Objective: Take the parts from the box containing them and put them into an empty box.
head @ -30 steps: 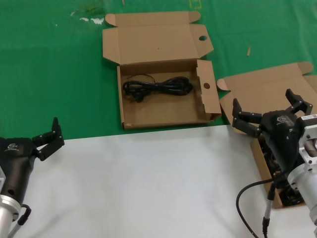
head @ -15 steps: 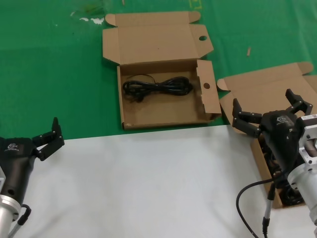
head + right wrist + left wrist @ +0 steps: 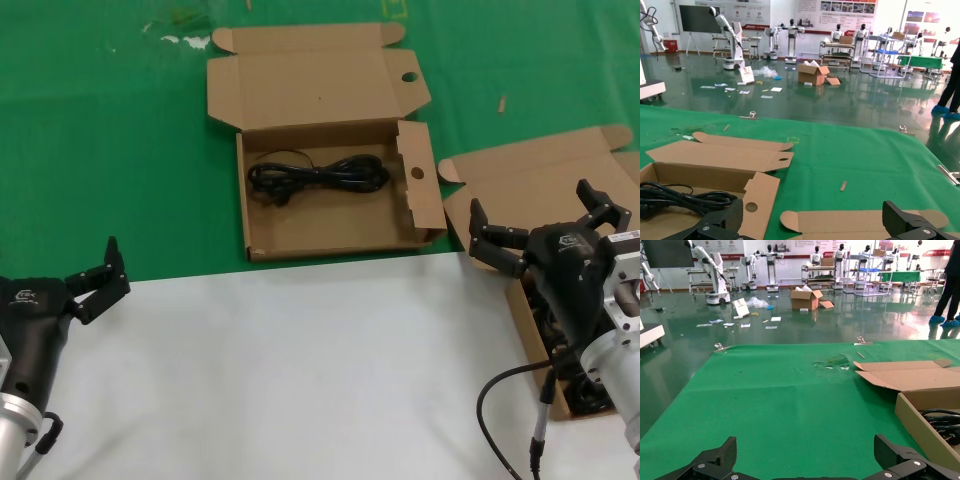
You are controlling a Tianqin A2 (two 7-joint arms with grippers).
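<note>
The wide box with the round-holed side flap [image 3: 420, 215] lies open on the green cloth, with one bundle of black cord [image 3: 320, 175] inside it. At the right, the plain-lidded box [image 3: 540, 180] is largely hidden behind my right arm; dark cords [image 3: 592, 396] show in it beside the wrist. My right gripper [image 3: 545, 225] hovers open over that box's far end, holding nothing. The right wrist view shows the plain lid [image 3: 860, 222] just beyond the gripper [image 3: 812, 220] and the holed flap [image 3: 760, 195] with the cord [image 3: 680, 197]. My left gripper [image 3: 100, 278] is open and idle at the left.
White sheet [image 3: 300, 370] covers the near table and green cloth [image 3: 120, 150] the far part. The holed box's lid [image 3: 310, 85] lies flat behind it. My right arm's thick cable [image 3: 500, 395] loops over the white sheet. The left wrist view shows the holed box's wall [image 3: 920, 425].
</note>
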